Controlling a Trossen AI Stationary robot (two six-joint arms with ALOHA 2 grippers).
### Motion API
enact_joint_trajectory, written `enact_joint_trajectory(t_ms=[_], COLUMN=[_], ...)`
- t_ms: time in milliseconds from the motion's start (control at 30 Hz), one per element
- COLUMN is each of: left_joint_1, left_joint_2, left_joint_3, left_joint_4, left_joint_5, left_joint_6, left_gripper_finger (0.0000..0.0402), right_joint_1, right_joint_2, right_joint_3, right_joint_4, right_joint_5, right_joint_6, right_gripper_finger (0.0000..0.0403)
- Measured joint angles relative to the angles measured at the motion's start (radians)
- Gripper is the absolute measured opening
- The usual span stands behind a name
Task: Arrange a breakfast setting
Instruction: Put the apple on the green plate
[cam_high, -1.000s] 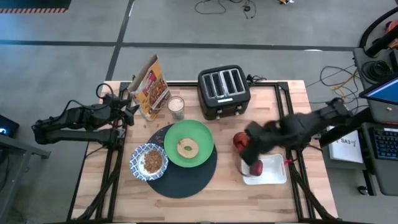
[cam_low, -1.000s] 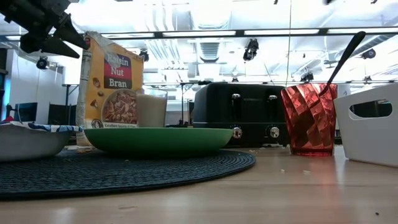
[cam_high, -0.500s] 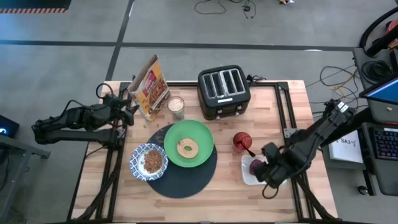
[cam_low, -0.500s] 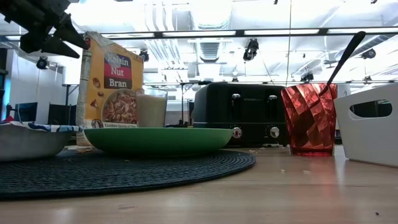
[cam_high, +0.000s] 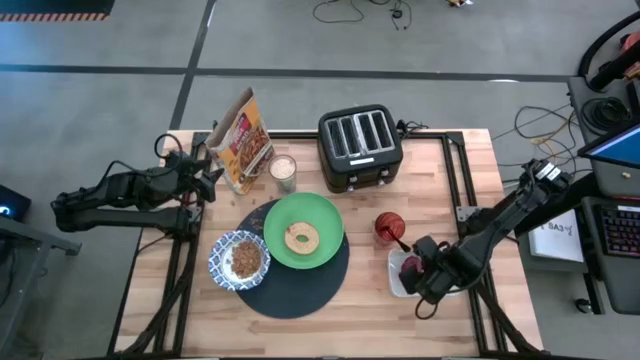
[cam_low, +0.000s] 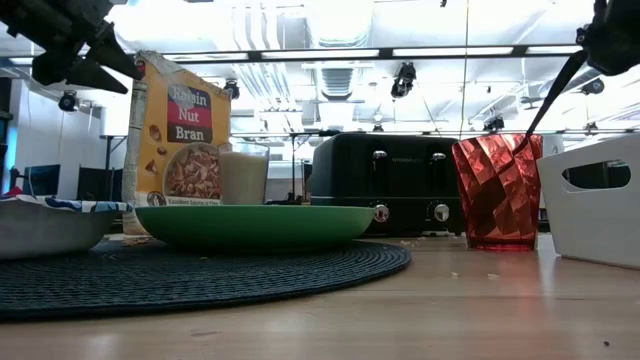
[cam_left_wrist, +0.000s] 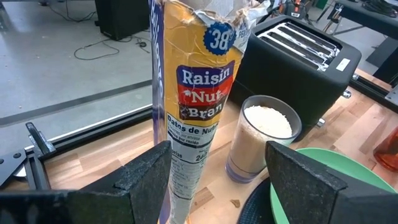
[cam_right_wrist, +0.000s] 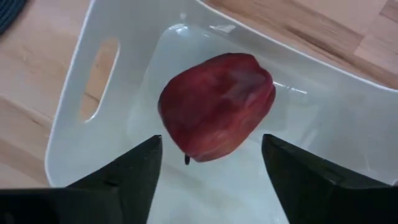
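One second ago your right gripper (cam_right_wrist: 208, 180) was up by the small red cup (cam_high: 388, 227); now it hangs, fingers wide, over the dark red fruit (cam_right_wrist: 214, 106) in the white bin (cam_right_wrist: 93, 81). Fruit looks next. Your left gripper (cam_left_wrist: 214, 186) waits, open, at the cereal box (cam_left_wrist: 196, 106).

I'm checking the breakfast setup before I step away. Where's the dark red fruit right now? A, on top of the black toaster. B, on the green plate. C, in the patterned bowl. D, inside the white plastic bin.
D: the dark red fruit lies on the floor of the white plastic bin, with the right tool open just above it; the high view shows only a bagel on the round green plate.
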Motion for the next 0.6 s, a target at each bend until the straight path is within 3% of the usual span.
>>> enact_joint_trajectory(t_ms=[367,600], left_joint_1=[0.0,0.0], left_joint_2=[0.0,0.0], left_joint_3=[0.0,0.0], left_joint_4=[0.002,0.002], left_joint_5=[-0.001,-0.001], left_joint_6=[-0.002,-0.003], left_gripper_finger=[0.0242,0.0242], right_joint_1=[0.0,0.0], right_joint_2=[0.05,0.142], right_joint_3=[-0.069,-0.069], right_joint_4=[0.134,0.129], right_joint_5=[0.029,0.023], right_joint_6=[0.032,0.041], right_gripper_finger=[0.0337,0.0348])
